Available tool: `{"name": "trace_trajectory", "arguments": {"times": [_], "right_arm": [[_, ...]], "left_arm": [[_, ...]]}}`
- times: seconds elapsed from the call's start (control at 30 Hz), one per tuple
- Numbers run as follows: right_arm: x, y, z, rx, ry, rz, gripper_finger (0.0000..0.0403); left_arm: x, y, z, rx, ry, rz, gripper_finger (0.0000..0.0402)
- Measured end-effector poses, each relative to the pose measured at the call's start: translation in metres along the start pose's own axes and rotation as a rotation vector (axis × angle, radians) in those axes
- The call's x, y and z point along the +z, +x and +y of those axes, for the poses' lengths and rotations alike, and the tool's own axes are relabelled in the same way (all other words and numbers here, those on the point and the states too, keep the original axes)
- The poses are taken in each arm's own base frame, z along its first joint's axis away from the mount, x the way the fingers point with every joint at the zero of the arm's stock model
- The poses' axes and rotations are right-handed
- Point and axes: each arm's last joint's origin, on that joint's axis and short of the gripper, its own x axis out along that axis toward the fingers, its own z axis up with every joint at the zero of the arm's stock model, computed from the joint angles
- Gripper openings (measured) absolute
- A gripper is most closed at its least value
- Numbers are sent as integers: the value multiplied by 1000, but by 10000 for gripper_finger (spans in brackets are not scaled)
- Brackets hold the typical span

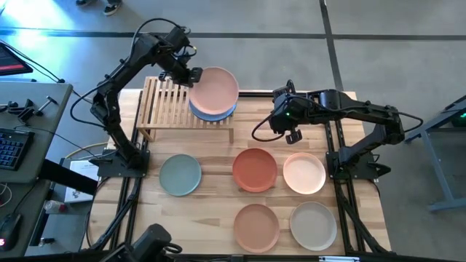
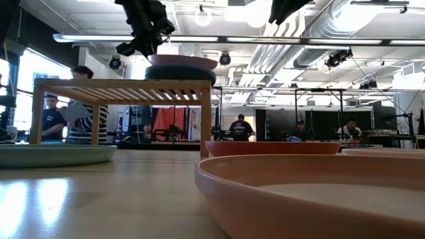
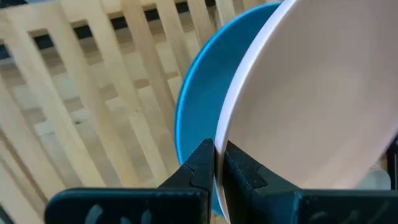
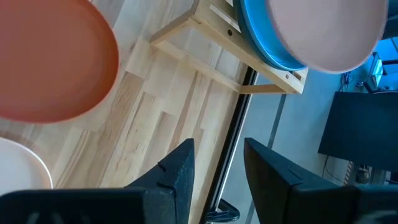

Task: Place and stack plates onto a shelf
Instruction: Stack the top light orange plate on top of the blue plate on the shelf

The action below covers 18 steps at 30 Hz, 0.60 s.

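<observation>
My left gripper is over the light-wood shelf, shut on the pink plate. That plate sits over the blue plate, which lies on the right half of the shelf's slatted top. The low view shows the pink plate close above the darker one. A dark teal plate does not show apart from these. My right gripper hangs open above bare tabletop, right of the shelf and just beyond the terracotta red plate. It touches nothing. My left gripper pinches the pink plate's rim on the plate's left side, with one finger outside the rim and one on the inner face. The fingers come from the table's left, slanting down. The plate is about level over the blue plate; whether they touch, I cannot tell.
Flat on the tabletop lie the sage green plate, terracotta red plate, peach plate, tan-orange plate and beige plate. The shelf's left half is bare slats. People stand in the room beyond the table.
</observation>
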Motion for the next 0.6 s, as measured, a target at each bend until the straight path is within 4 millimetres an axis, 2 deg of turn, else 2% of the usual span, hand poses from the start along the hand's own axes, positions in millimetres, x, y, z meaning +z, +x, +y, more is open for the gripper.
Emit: {"name": "trace_trajectory", "arguments": {"times": [0.2,0.6], "right_arm": [[0,0,0,0,0,0,119],[0,0,0,1,34,0,119]], "left_arm": [[5,12,1,17,-8,42,11],[8,24,3,45,-19,102,11]]}}
